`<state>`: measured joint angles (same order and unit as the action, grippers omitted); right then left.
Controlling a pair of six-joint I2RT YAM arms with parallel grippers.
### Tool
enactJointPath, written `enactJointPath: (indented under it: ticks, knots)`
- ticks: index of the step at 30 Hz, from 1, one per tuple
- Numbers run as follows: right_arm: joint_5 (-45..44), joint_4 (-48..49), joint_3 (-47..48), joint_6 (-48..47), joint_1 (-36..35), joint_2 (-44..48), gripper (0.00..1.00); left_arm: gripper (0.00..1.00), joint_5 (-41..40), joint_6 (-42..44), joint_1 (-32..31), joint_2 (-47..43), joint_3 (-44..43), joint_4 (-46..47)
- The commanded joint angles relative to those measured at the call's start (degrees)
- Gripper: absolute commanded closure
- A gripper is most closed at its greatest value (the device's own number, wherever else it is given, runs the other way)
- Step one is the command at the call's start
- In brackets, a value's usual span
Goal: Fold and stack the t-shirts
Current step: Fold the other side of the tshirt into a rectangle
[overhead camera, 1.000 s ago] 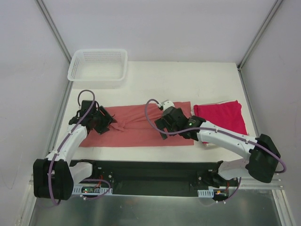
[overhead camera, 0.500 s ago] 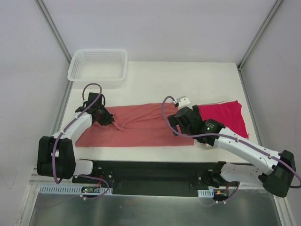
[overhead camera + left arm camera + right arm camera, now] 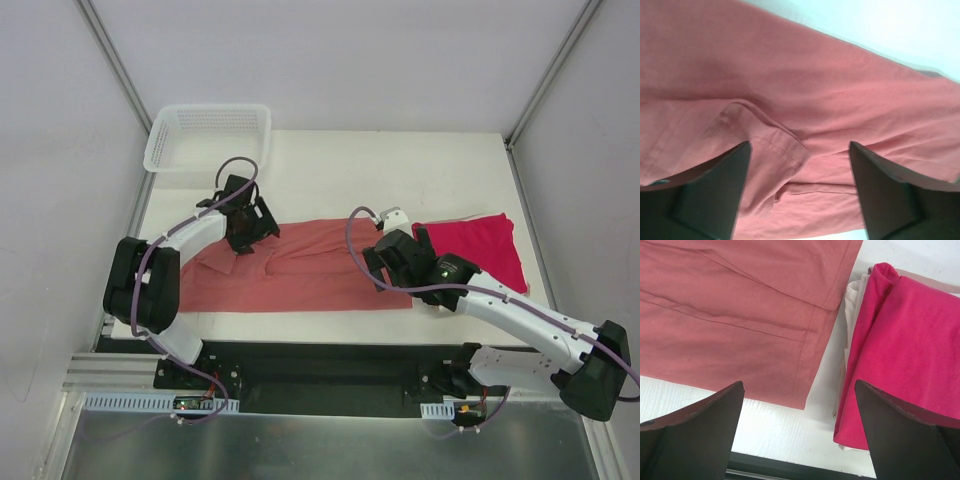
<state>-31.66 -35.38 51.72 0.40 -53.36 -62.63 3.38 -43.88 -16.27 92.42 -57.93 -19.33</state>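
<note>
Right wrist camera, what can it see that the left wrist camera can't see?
Only the right wrist view shows the folded crimson t-shirt, a pale cloth edge peeking out beside it, and the straight end of the salmon-pink t-shirt. Only the left wrist view shows a folded-over flap with a stitched hem. Both show the salmon-pink t-shirt lying below, a bit of white table, and their own dark fingers spread wide: the right gripper and the left gripper are both open.
</note>
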Motion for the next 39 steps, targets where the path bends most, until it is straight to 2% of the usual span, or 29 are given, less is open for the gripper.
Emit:
enactJointPath:
  ticks: [1,6,9,15,21,32,39]
  knots:
    - [-1.92,-0.92,-0.13,0.21,0.36,1.55,0.03,0.14,-1.79,3.09,-1.30,-1.27,-2.80,-0.44]
    - [-2.00,-0.66,-0.13,0.21,0.36,0.67,0.03,0.07,-3.02,3.54,-1.48,-9.69,-0.43,-1.23]
    - [-1.65,0.04,-0.22,0.04,0.28,-0.03,0.03,0.01,-8.11,2.75,-1.48,-16.45,3.17,-2.63]
    - [-1.21,1.10,-0.22,-0.05,0.37,-1.88,0.03,0.01,-12.87,1.08,-1.22,-23.60,12.48,-4.31]
    - [-0.86,1.54,-0.31,-1.55,0.45,-3.20,0.03,0.01,-13.31,0.11,-1.22,-18.26,12.85,-4.40]
    - [-1.30,1.54,-0.66,-1.90,1.07,-3.90,0.03,0.01,-19.63,-2.44,-0.95,-9.11,9.24,-4.31]
    - [-2.00,0.75,-0.40,-1.64,1.16,-4.43,0.03,0.01,-20.77,-2.44,3.87,-3.83,6.35,-4.22]
